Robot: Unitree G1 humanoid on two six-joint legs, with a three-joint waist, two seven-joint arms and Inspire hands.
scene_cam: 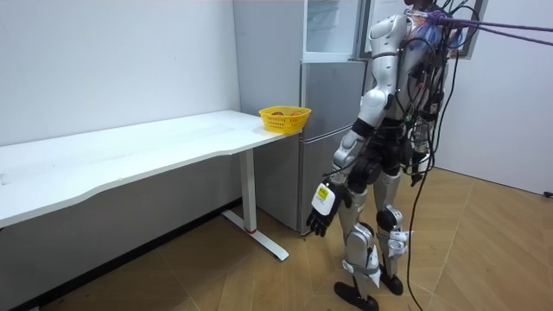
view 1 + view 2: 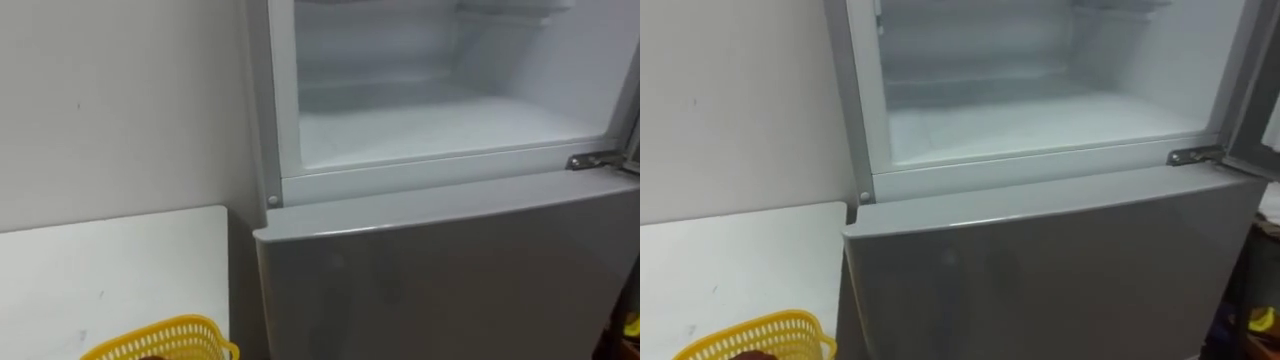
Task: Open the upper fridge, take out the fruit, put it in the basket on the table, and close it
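The fridge's upper compartment [image 2: 440, 125] stands open right in front of me, its door swung off to the right by the hinge [image 2: 595, 160]. The white shelf and floor inside look bare as far as I can see. In the room view I stand facing the fridge [image 1: 333, 86]. My left hand [image 1: 321, 207] hangs low at my side, fingers relaxed and holding nothing.
The grey lower fridge door [image 2: 450, 270] is closed. A white table [image 2: 110, 270] stands against the wall to my left, with a narrow gap between it and the fridge's side. A yellow basket [image 2: 165, 340] with orange-red items sits on the table corner nearest the fridge.
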